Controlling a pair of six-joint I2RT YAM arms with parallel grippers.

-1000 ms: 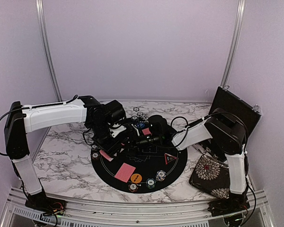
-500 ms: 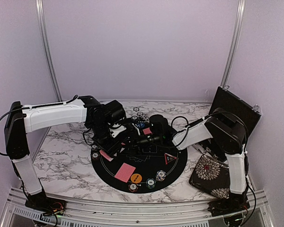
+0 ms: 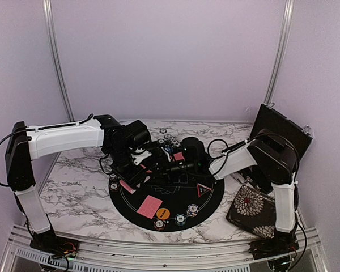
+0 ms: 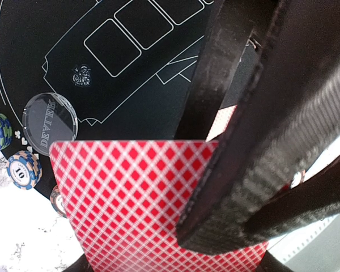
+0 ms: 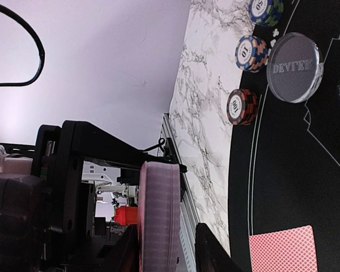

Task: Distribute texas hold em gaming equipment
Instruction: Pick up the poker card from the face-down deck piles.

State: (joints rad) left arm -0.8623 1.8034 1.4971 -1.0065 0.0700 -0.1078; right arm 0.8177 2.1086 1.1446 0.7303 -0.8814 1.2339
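Observation:
A deck of red-backed playing cards [image 4: 124, 204] sits in my left gripper [image 3: 143, 165], which is shut on it above the left part of the round black mat [image 3: 181, 198]. My right gripper [image 5: 167, 255] straddles the same deck [image 5: 158, 215] edge-on. One finger lies against a face of the deck and a gap shows at the other, so it stands open. On the mat lie some cards, an orange button [image 3: 163, 213], a red-edged triangle [image 3: 203, 190] and a clear dealer disc [image 5: 294, 67]. Chip stacks [image 5: 242, 106] line the mat's rim.
A floral pouch [image 3: 252, 211] lies at the right front of the marble table. A black case [image 3: 280, 136] stands open behind it. More chip stacks [image 3: 181, 219] sit at the mat's near edge, by the metal rail [image 3: 158, 249].
My right gripper has slid a little to the right and its jaws have narrowed. The left arm and the deck have stayed put.

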